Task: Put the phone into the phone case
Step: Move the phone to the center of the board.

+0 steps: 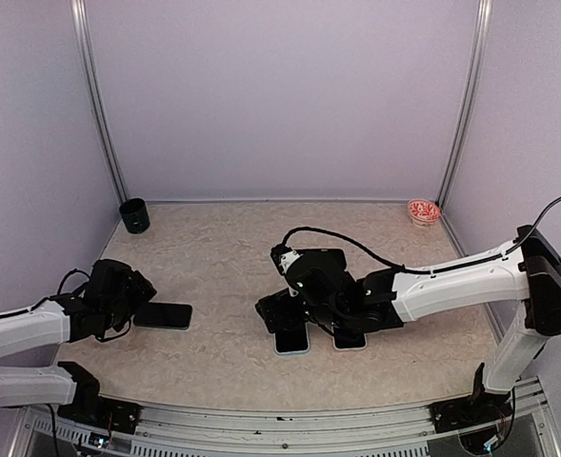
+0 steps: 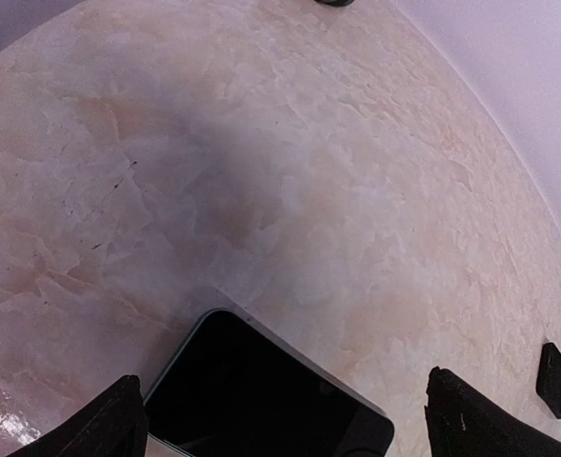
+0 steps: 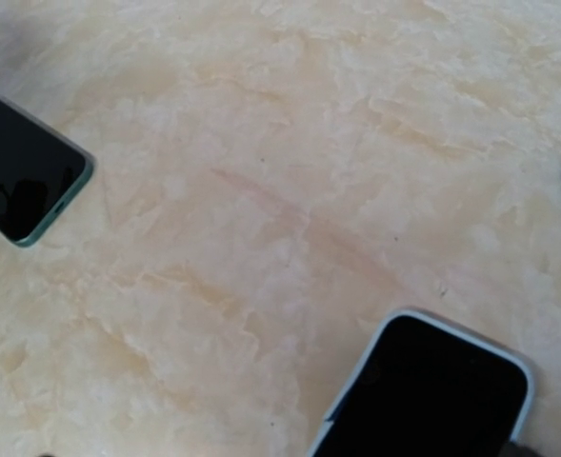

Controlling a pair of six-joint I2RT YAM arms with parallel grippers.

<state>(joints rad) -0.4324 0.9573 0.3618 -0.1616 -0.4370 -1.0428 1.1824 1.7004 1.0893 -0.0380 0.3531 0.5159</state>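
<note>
A dark-screened phone (image 1: 164, 315) with a thin grey edge lies flat at the table's left. In the left wrist view it (image 2: 261, 395) lies between my left gripper's (image 2: 282, 400) wide-open fingers (image 2: 109, 428), which are low over its near end; I cannot tell if they touch it. A phone in a white case (image 1: 291, 339) lies screen up at the middle, with a second light-rimmed phone or case (image 1: 350, 339) beside it. My right gripper (image 1: 286, 307) hovers just behind the white case (image 3: 432, 390). Only the tips of its fingers show in the right wrist view.
A dark cup (image 1: 134, 215) stands at the back left corner. A small red-and-white bowl (image 1: 423, 211) sits at the back right. The right wrist view also shows a green-edged phone (image 3: 25, 181) farther off on the marbled table (image 3: 280, 190).
</note>
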